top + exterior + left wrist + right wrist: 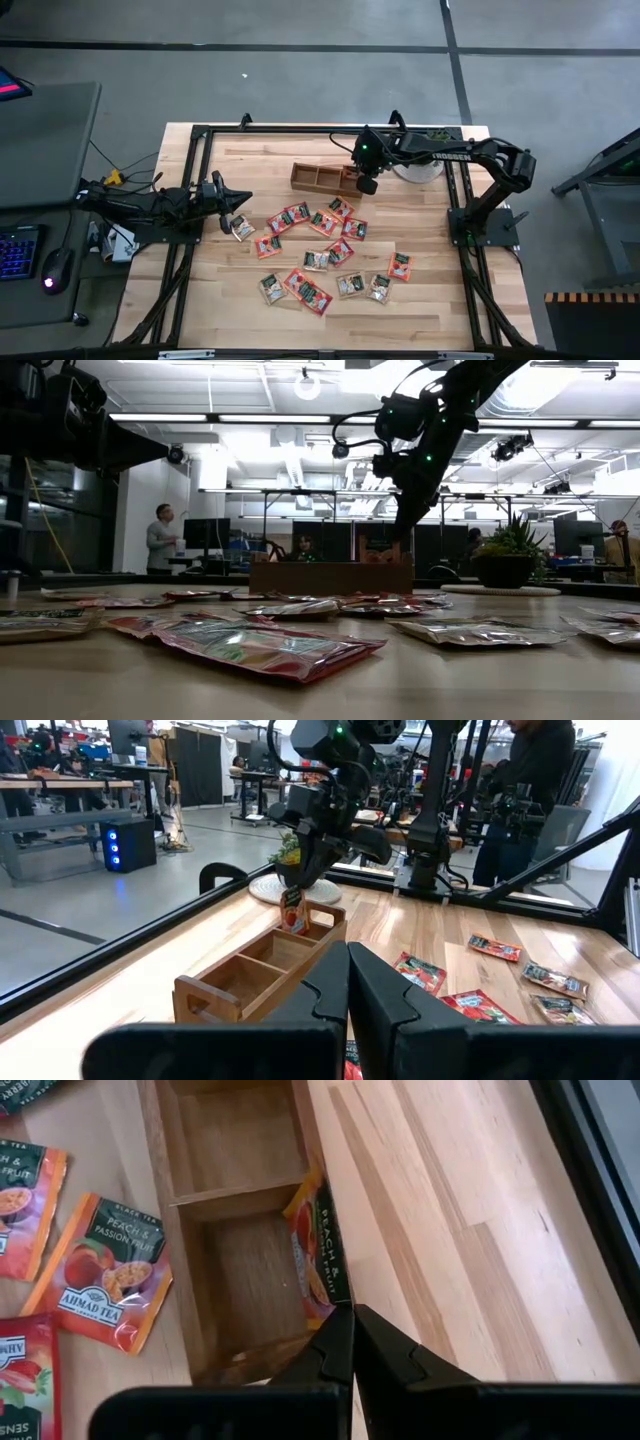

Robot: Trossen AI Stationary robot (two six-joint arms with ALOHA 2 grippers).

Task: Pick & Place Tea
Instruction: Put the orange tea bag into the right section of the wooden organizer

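Note:
The tea lies as several flat sachets (320, 250), red-orange and pale grey-green, scattered flat on the wooden table. A long brown wooden tray (322, 178) with three compartments stands at the far middle. My right gripper (352, 1320) hangs over the tray's right end, shut on a red-orange sachet (318, 1250) that dips into the end compartment (255, 1280). My left gripper (350, 982) waits shut and level at the table's left side, holding nothing. My right gripper pinches the red-orange sachet's upper end (335, 1305) between its two fingertips. The fingers slant down from the table's right side. The sachet (293, 912) hangs on edge below them, its lower part inside the tray's end compartment, close along one long wall.
A small potted plant (505, 560) on a white disc (415, 168) stands just right of the tray. A black frame (200, 135) rims the table. People (540, 770) stand in the room beyond. Bare wood lies along the near edge (330, 325).

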